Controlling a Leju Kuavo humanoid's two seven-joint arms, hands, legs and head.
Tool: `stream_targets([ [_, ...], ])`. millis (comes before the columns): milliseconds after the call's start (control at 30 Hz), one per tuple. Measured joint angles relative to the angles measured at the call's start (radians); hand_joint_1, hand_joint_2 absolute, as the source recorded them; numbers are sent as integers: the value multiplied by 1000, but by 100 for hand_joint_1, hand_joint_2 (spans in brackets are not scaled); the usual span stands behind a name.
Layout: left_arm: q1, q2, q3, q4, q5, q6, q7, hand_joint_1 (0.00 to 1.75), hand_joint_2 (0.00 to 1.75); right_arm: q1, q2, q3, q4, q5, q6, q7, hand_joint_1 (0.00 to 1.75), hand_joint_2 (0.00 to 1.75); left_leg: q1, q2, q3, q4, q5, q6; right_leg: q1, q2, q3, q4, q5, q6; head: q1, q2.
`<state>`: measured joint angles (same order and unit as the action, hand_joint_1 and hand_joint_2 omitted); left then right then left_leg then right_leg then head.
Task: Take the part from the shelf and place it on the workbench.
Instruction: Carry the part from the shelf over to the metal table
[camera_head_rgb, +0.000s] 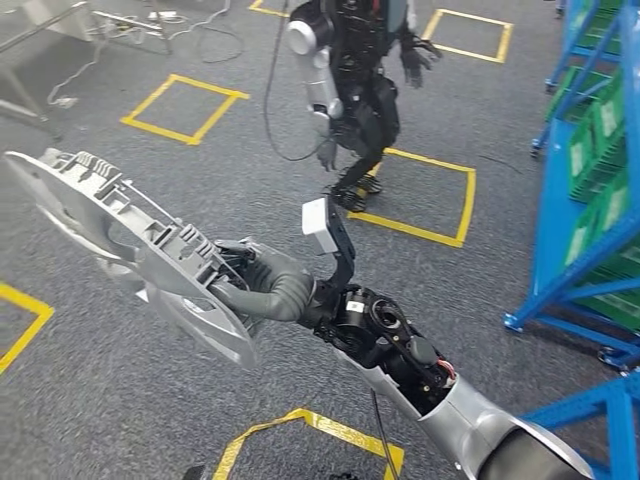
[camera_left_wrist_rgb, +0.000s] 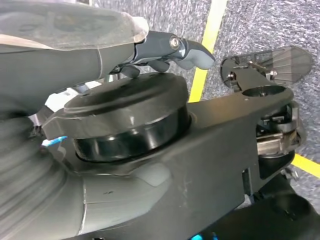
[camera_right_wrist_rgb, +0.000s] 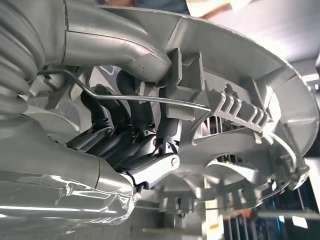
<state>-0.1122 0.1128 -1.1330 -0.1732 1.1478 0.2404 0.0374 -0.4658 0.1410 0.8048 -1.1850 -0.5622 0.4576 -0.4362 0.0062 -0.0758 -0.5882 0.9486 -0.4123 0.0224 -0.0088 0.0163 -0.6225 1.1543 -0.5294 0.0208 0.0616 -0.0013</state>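
Right arm: reaches forward-left across the head view, over the grey carpet floor.
Right robot hand: fingers curled through the rim of the grey ribbed plastic part, gripping it in the air.
Left robot hand: fingers curled in, empty.
Beyond: second humanoid robot; blue shelf at right.

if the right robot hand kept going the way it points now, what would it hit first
Nothing near: the right robot hand, gripping the part, points left over bare carpet. Depth is unclear.
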Motion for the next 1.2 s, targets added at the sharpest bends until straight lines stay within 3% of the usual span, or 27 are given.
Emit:
stream_targets([
  [67,-1,-4,0,0,-1,1,0,0,175,3,-3,1,-4,0,-3,1,164,175,-1,-25,0,2,0,-3,2,43,53,-135,62,-14,1,0],
  [100,-1,-6,0,0,-2,1,0,0,175,5,-4,2,-6,0,-4,1,164,175,0,-36,-3,1,1,-6,2,58,67,-171,72,-17,2,0],
  [133,0,-7,0,0,-2,2,0,0,175,6,-5,3,-8,1,-4,1,164,175,1,-46,-6,0,3,-11,2,62,73,-184,71,-19,3,0],
  [200,3,-4,0,0,-5,2,0,0,175,9,-6,6,-15,2,-6,1,164,175,3,-59,-9,-4,6,-22,-1,41,80,-196,74,-21,4,0],
  [267,4,-2,0,1,-9,1,1,0,175,11,-6,7,-23,6,-11,2,164,175,-2,-15,-28,36,-21,-30,-7,17,91,-211,80,-27,-7,0],
  [333,2,0,0,1,-14,0,2,0,175,17,-9,7,-31,11,-16,3,164,175,-2,44,-86,159,-84,-39,-7,-10,96,-218,82,-32,-25,0],
  [400,0,1,0,1,-16,0,3,0,175,26,-15,8,-39,14,-18,3,164,175,3,62,-146,281,-127,-48,-6,-38,96,-218,80,-32,-35,0],
  [433,0,2,0,1,-16,0,3,0,175,30,-17,8,-42,15,-17,3,164,175,5,65,-151,293,-122,-50,-6,-51,96,-218,79,-31,-38,0],
  [467,0,3,0,1,-16,0,3,0,175,33,-19,8,-44,17,-17,4,164,175,6,70,-133,259,-99,-52,-7,-62,97,-217,77,-29,-40,0],
  [567,2,6,0,1,-17,0,4,0,175,35,-20,8,-54,24,-17,6,164,175,4,115,-19,42,-12,-50,-5,-88,101,-212,67,-16,-47,0],
  [633,2,7,0,1,-19,-1,4,0,175,34,-21,9,-61,29,-18,7,164,175,-3,124,5,-9,-5,-39,1,-100,103,-210,62,-6,-47,0],
  [700,3,7,0,1,-18,-2,7,0,175,35,-21,10,-67,30,-17,9,164,175,-3,102,4,-8,-5,-25,1,-112,108,-209,55,4,-42,0],
  [767,3,7,0,1,-14,-2,11,0,175,33,-21,10,-71,31,-12,11,164,175,0,83,7,-10,-4,-13,-4,-89,100,-173,26,13,-37,0],
  [867,0,4,0,1,-8,-2,14,0,175,32,-22,11,-71,30,0,12,164,175,1,56,9,-11,-4,-2,-7,-31,11,29,-72,18,-16,0],
  [900,0,2,0,1,-6,-2,14,0,175,32,-23,12,-70,30,3,12,164,175,0,44,9,-11,-5,-1,-7,-25,-20,89,-91,17,-9,0],
  [933,0,1,0,1,-5,-2,14,0,175,32,-23,12,-70,30,4,12,164,175,-2,30,10,-10,-5,0,-6,-21,-37,113,-88,15,-5,0],
  [967,0,1,0,1,-4,-3,14,0,175,32,-23,13,-70,30,4,12,164,175,-3,16,11,-10,-5,0,-4,-18,-34,96,-64,11,-1,0],
  [1000,0,0,0,1,-4,-3,14,0,175,31,-23,13,-70,30,4,12,164,175,-4,1,13,-10,-5,0,-2,-10,-13,37,-22,4,2,0],
  [1067,-1,-2,0,1,-4,-3,16,0,175,28,-24,14,-68,29,6,10,164,175,-4,-26,14,-9,-5,-2,0,29,44,-109,54,-13,5,0],
  [1133,-1,-5,0,1,-6,-4,17,0,175,25,-24,16,-65,27,8,8,164,175,-2,-48,8,-8,-3,-8,1,54,75,-183,76,-25,6,0],
  [1200,1,-5,0,1,-10,-4,17,0,175,24,-24,19,-62,26,9,5,164,175,-1,-69,3,-10,1,-19,-1,38,84,-196,72,-28,8,0],
])
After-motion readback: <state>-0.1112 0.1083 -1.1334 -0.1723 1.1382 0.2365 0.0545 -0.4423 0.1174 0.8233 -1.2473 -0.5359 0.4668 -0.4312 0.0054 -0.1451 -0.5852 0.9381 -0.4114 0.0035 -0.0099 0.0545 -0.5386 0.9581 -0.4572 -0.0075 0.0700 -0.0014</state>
